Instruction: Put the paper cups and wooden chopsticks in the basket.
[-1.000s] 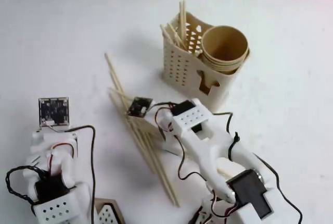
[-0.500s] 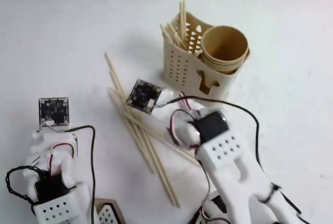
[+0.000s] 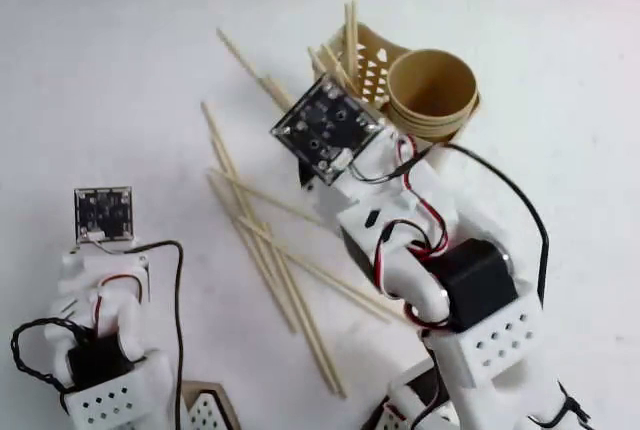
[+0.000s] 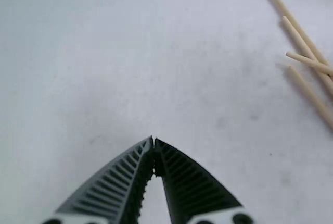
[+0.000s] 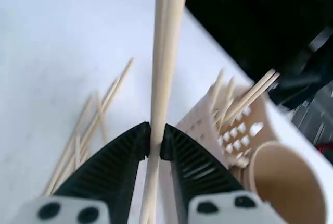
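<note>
My right jaws are pinching two wooden chopsticks side by side. They run straight out through the gap between the jaws and stick way past the tips. From the high view, that held pair pokes out from under my wrist camera and slants across the bench toward the far side, away from the basket. So the sticks are up in my grip, just beside the basket, not in it. The basket sits right next to my right jaws, and my arm covers part of its near wall from above. It's already got the stacked paper cups in one half and a few chopsticks standing upright in the other; you can see the cups and those upright sticks from my right wrist too. A loose heap of chopsticks is lying crossed over each other on the bench between my two arms, well short of the basket, and the same heap shows past my right jaws. My left jaws are pressed together with nothing in them, hanging over bare bench at the near left, with just the ends of a few of the loose sticks off to one side, apart from the tips.
</note>
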